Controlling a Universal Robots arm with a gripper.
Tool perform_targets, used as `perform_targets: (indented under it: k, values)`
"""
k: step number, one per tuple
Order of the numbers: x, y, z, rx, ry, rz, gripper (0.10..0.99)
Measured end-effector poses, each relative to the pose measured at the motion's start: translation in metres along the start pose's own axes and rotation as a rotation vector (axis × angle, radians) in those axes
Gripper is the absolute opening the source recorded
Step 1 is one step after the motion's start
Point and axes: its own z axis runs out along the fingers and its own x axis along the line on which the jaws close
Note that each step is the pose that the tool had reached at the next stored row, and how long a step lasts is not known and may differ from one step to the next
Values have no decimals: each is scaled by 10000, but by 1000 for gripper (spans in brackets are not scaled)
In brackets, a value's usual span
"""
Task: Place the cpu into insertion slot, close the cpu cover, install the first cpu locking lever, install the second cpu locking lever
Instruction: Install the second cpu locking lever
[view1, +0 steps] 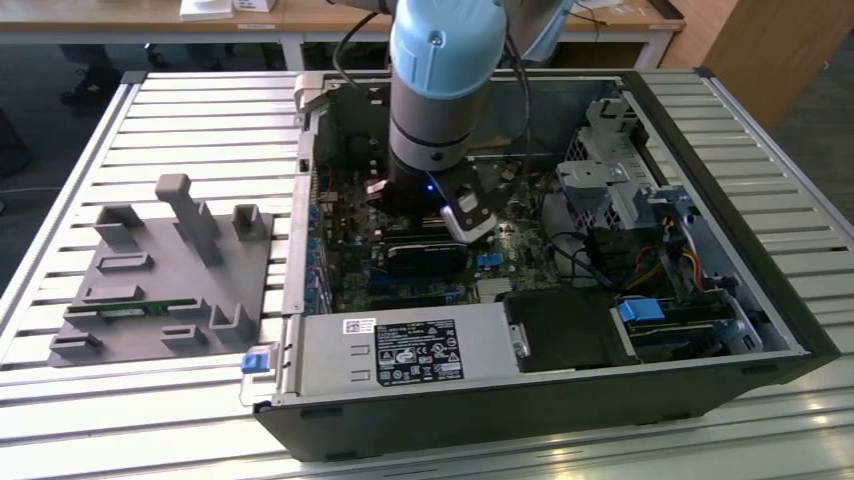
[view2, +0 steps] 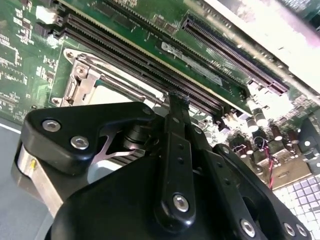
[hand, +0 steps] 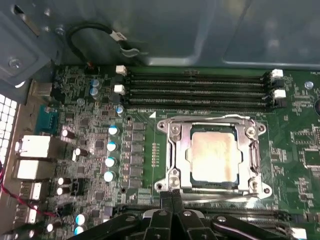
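In the first wrist view the cpu (hand: 214, 157) lies flat in the insertion slot (hand: 260, 188), its pale silvery top showing through the cut-out of the cpu cover (hand: 181, 150). The cover is folded down over the chip. Thin wire levers run along two opposite edges of the socket. My gripper (hand: 172, 196) is at the socket's edge, its black fingers pressed together. In the second wrist view the fingers (view2: 177, 117) stand just beside the cover (view2: 82, 82) and the cpu (view2: 112, 95). In the exterior view the gripper (view1: 467, 225) reaches down inside the open computer case.
Long black memory slots (hand: 200, 92) run beside the socket, and capacitors (hand: 111, 147) stand on another side. The grey labelled power supply (view1: 400, 350), a drive cage (view1: 607, 180) and cables crowd the case. A grey fixture (view1: 167, 270) sits on the slatted table at the exterior view's left.
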Motion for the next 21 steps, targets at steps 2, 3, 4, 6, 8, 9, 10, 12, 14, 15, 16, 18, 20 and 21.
perform_targets:
  k: [2, 3, 4, 6, 8, 9, 10, 12, 14, 15, 16, 18, 20, 21]
  values:
    - [6, -5, 18, -23, 0, 0, 106]
    - [9, -7, 23, -40, 1, -1, 106]
    - [13, -9, 27, -63, 1, -1, 106]
    - [21, -12, 37, -116, -1, -2, 106]
    - [31, -14, 44, -175, -1, -3, 106]
    - [35, -15, 48, -207, -1, -4, 106]
    - [38, -17, 54, -237, -2, -6, 106]
    - [43, -21, 68, -292, -2, -7, 106]
    - [46, -24, 82, -352, -3, -7, 106]
    - [47, -27, 91, -380, -3, -8, 106]
    - [49, -30, 99, -418, -3, -8, 106]
    - [51, -34, 112, -497, -3, -9, 106]
    - [54, -35, 118, -578, -4, -12, 106]
    - [55, -35, 119, -610, -5, -14, 106]
